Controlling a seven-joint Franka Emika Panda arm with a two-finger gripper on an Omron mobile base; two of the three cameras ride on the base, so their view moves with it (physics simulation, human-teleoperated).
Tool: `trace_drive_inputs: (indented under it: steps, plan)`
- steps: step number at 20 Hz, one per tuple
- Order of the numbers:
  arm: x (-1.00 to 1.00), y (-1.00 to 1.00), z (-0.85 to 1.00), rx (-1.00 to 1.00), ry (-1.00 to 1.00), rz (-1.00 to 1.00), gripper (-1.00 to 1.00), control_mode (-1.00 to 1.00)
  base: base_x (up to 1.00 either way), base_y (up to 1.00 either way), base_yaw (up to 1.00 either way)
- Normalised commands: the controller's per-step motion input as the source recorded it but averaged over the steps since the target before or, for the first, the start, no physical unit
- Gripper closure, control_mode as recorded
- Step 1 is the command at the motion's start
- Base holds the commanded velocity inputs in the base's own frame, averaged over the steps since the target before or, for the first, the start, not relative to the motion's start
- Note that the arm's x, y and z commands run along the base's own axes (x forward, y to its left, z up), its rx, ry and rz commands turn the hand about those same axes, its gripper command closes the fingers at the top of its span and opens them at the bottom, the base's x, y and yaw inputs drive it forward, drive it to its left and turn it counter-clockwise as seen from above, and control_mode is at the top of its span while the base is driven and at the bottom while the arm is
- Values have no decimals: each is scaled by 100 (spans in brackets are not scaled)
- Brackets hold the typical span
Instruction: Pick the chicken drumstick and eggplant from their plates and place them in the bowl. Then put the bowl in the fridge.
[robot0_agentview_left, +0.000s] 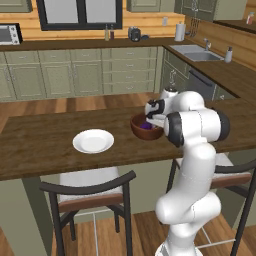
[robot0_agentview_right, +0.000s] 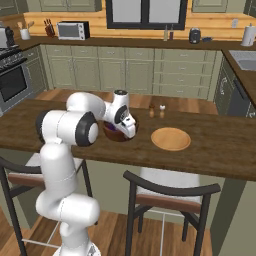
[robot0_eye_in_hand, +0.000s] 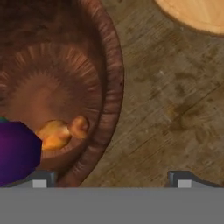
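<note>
Gripper (robot0_eye_in_hand: 111, 181), jaws being held wide apart and grasping nothing, is being shown at the bottom of the hand view, with the bowl (robot0_eye_in_hand: 111, 78) lying to its left, its thick rim being straddled between the tips. Eggplant (robot0_eye_in_hand: 15, 151) and chicken drumstick (robot0_eye_in_hand: 61, 133) are being kept inside the bowl at lower left, both plates, white (robot0_agentview_left: 93, 141) and tan (robot0_agentview_right: 171, 138), being left bare. Beyond, at centre of the left base view, the arm is being held folded low over the bowl, a rim grasp being judged next.
</note>
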Motion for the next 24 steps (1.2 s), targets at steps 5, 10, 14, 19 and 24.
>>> trace_drive_inputs:
  steps: [5,10,14,19,24]
  plan:
    - [34,0,-24,7,0,-17,-100,-100,0,0,0]
    - [31,0,-16,6,0,-13,-100,-100,0,0,0]
    - [30,4,-19,4,0,-13,-100,-100,0,0,0]
    - [-16,45,-46,0,0,-14,100,-100,0,0,0]
    - [-36,43,-51,0,0,-14,100,-100,0,0,0]
